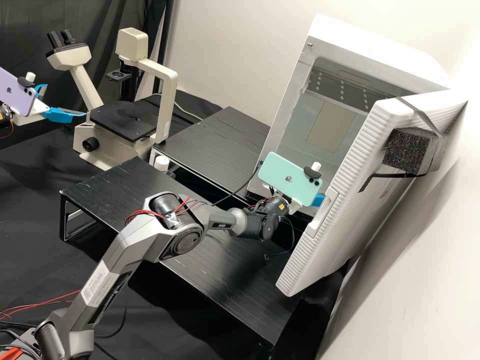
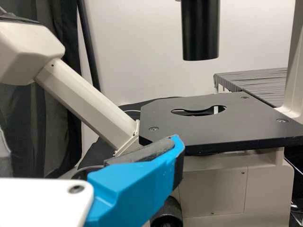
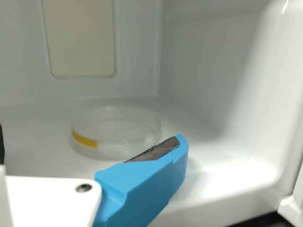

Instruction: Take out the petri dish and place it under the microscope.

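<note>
The clear dish (image 3: 109,135) lay inside the white cabinet (image 1: 372,45). The right gripper (image 1: 317,200), fingers spread wide, empty, was at its mouth; the left gripper (image 1: 66,101), likewise spread and empty, well apart from it.

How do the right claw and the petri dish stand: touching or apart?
Cannot tell. In the right wrist view, one pad of the right claw meets the petri dish in outline, but depth between them is unclear.

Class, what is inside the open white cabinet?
A clear petri dish with a yellow strip sits on the cabinet floor. Whatever the right gripper covers there cannot be seen.
</note>
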Motion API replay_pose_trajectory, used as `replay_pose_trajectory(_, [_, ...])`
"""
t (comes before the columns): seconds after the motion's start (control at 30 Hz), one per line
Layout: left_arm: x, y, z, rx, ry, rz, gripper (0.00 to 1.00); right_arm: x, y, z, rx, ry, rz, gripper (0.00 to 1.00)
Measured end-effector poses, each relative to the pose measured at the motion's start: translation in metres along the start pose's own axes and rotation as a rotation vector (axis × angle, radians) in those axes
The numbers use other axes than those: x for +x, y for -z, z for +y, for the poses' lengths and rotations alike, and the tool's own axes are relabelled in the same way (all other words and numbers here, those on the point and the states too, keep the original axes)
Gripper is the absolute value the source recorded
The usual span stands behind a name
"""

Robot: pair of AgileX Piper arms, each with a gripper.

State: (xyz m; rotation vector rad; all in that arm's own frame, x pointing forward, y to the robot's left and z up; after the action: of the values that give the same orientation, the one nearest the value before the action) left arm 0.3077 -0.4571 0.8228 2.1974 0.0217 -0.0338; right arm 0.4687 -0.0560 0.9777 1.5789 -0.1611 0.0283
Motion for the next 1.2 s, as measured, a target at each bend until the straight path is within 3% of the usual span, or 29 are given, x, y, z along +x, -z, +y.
replay_pose_trajectory(0.1, [0.0, 0.0, 0.0, 0.0, 0.0, 0.0, 1.0, 0.006, -0.002, -0.002, -0.022, 0.013, 0.001, 1.0])
replay_pose_trajectory(0.23, [0.0, 0.0, 0.0, 0.0, 0.0, 0.0, 1.0, 0.013, -0.002, 0.0, -0.014, 0.021, 0.011, 1.0])
replay_pose_trajectory(0.47, [0.0, 0.0, 0.0, 0.0, 0.0, 0.0, 1.0, 0.02, -0.001, 0.0, -0.04, 0.034, 0.022, 1.0])
replay_pose_trajectory(0.67, [0.0, 0.0, 0.0, 0.0, 0.0, 0.0, 1.0, 0.02, -0.002, 0.001, -0.035, 0.038, 0.012, 1.0])
replay_pose_trajectory(0.7, [0.0, 0.0, 0.0, 0.0, 0.0, 0.0, 1.0, 0.02, -0.001, 0.001, -0.035, 0.037, 0.012, 0.0])
replay_pose_trajectory(1.2, [0.0, 0.0, 0.0, 0.0, 0.0, 0.0, 1.0, 0.021, -0.001, 0.001, -0.049, 0.045, 0.012, 0.0])
